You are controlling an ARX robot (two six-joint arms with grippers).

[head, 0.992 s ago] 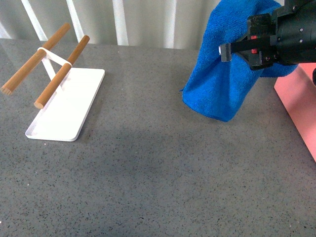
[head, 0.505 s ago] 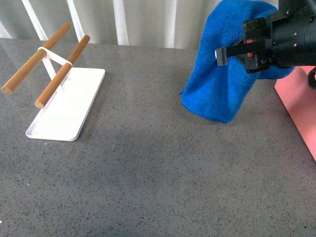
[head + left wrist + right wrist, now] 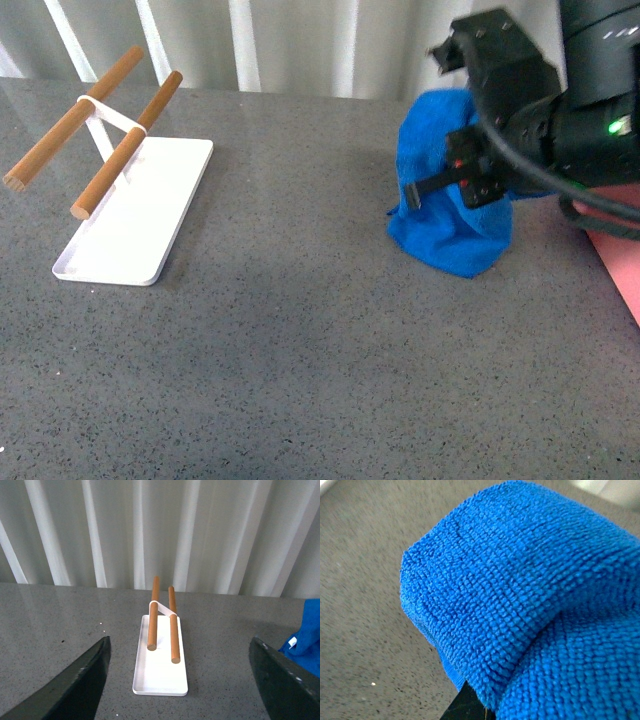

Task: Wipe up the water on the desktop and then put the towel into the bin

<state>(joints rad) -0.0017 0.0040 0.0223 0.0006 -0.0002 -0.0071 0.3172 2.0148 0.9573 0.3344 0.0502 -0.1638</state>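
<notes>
The blue towel (image 3: 445,225) hangs bunched from my right gripper (image 3: 462,180), its lower end on or just above the speckled grey desktop (image 3: 300,330) at the right rear. The right gripper is shut on the towel, and the towel fills the right wrist view (image 3: 530,590), hiding the jaws. A strip of the salmon-pink bin (image 3: 622,255) shows at the right edge of the front view. My left gripper (image 3: 182,680) is open and empty, its fingers (image 3: 85,680) wide apart above the desktop, facing the white tray. A corner of the towel (image 3: 306,640) shows in the left wrist view.
A flat white tray (image 3: 135,215) with two wooden rods (image 3: 125,145) on a white stand sits at the left rear; it also shows in the left wrist view (image 3: 160,665). White vertical slats run behind the table's far edge.
My right gripper has swung down and a little left with the towel. The towel has dropped from hanging high to bunching lower near the desktop.
</notes>
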